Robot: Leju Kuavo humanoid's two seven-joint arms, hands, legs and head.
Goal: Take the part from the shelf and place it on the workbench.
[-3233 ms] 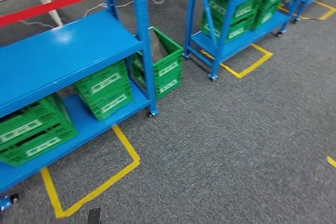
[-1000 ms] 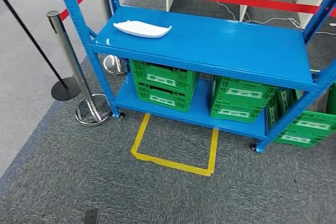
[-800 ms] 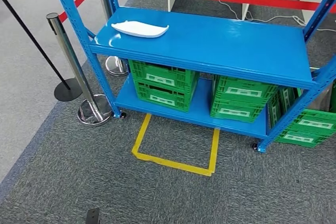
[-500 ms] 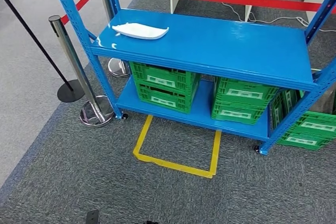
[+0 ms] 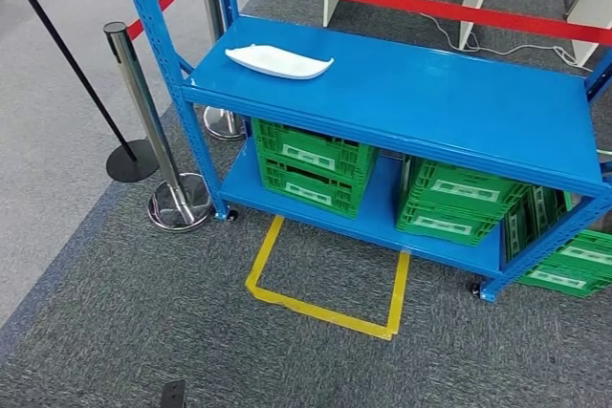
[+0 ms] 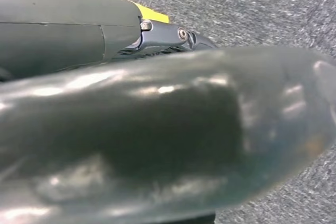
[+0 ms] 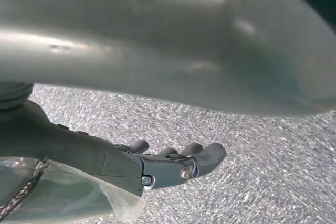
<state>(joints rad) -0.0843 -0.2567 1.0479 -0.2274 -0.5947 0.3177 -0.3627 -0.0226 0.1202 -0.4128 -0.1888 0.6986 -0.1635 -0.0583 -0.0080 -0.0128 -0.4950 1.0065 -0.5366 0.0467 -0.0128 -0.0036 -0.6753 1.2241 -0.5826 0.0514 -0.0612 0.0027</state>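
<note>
White part (image 5: 278,61) lay at the far-left end of the blue shelf (image 5: 462,112), untouched (looked thin, stiff, light; probably best gripped across its middle). Right hand (image 7: 174,165) hung empty, fingers loosely apart; left hand (image 6: 166,34) state unclear.

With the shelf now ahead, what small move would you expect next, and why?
Probably a step forward and left toward the white part. It lies untouched at the left end of the blue shelf, beyond the yellow floor marking, while the right hand hangs empty over carpet.
</note>
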